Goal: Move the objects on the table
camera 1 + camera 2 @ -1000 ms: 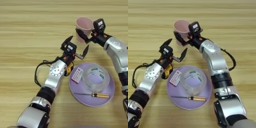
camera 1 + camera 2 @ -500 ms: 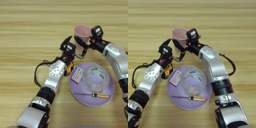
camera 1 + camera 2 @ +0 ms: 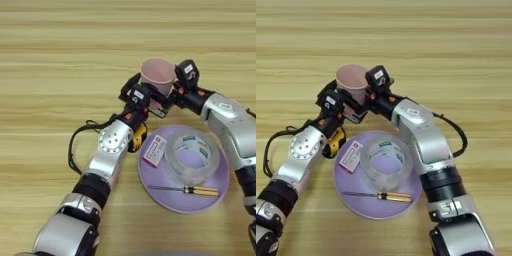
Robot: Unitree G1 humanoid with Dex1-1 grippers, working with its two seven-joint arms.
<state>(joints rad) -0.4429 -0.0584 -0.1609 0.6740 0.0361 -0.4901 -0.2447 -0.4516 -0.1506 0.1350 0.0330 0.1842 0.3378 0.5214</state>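
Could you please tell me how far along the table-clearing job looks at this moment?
Done: the tape roll, a screwdriver and a small card lie on the purple plate. In hand: the right tool holds the pink cup beside the left tool. Left: the tape measure, on the table under the left arm.

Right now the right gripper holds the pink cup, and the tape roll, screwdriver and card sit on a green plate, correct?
Not green: the left eye view shows the plate is purple. The rest holds: right gripper holds the pink cup; tape roll, screwdriver and card sit on the plate.
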